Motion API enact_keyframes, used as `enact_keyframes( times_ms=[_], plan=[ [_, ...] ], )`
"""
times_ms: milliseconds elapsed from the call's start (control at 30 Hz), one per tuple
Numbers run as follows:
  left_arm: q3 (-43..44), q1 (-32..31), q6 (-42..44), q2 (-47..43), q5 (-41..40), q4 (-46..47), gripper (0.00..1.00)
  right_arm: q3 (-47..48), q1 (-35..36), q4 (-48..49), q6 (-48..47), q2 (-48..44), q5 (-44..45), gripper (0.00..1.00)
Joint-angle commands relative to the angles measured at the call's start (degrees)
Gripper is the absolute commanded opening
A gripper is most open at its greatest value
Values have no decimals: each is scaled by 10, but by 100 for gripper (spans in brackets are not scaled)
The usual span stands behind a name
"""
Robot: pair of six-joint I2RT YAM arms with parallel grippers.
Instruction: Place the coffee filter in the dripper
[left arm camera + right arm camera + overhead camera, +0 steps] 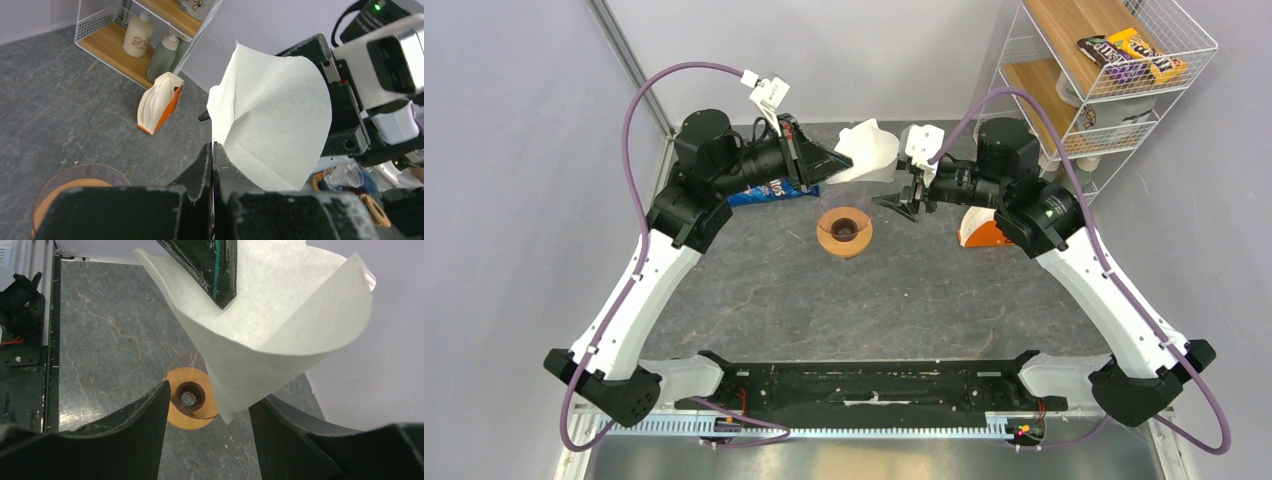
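Note:
The white paper coffee filter (871, 150) hangs in the air behind the dripper, pinched at its edge by my shut left gripper (844, 162). In the left wrist view the jaws (213, 149) are closed on the filter (272, 112), which opens out as a cone. The orange dripper (844, 230) stands on the table in front of and below the filter. My right gripper (899, 207) is open and empty, just right of the dripper. In the right wrist view its fingers (150, 415) frame the filter (280, 335) and the dripper (192, 399) below it.
An orange-and-white pack (982, 230) stands right of the dripper, under the right arm, and also shows in the left wrist view (160, 102). A blue snack bag (759, 191) lies under the left arm. A wire shelf (1104, 70) with bottles and snacks stands at the back right.

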Motion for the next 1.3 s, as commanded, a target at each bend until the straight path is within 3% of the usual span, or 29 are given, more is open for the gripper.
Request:
enact_keyframes(
  times_ms=[0,167,200,267,367,567,700,767,867,900,1000,1167,1267],
  plan=[
    [20,-2,-81,5,-54,-9,2,20,11,5,-33,-2,41,59],
    [17,-6,-105,11,-67,-29,2,33,18,10,-32,11,90,49],
    [14,-6,-116,9,-76,-33,2,34,20,11,-34,13,101,50],
    [11,-6,-142,10,-96,-41,2,28,24,23,-38,14,128,62],
    [9,-6,-191,14,-114,-43,2,25,31,24,-57,17,144,64],
    [10,-6,-214,23,-97,-33,2,21,34,28,-80,21,156,37],
    [5,-6,-212,21,-85,-23,2,18,34,23,-82,18,143,25],
    [-3,-6,-194,16,-73,-12,2,12,34,21,-83,12,127,20],
    [-23,-5,-156,2,-52,13,2,5,34,16,-85,4,102,2],
    [-30,-5,-140,-5,-41,26,5,3,34,15,-83,1,93,0],
    [-44,-5,-70,-20,-17,38,21,3,32,0,-84,-3,62,0],
    [-55,-6,74,-42,20,30,34,10,27,-25,-80,-7,12,0],
    [-44,-6,114,-36,58,21,36,11,26,-39,-82,-9,-27,0]
  ],
)
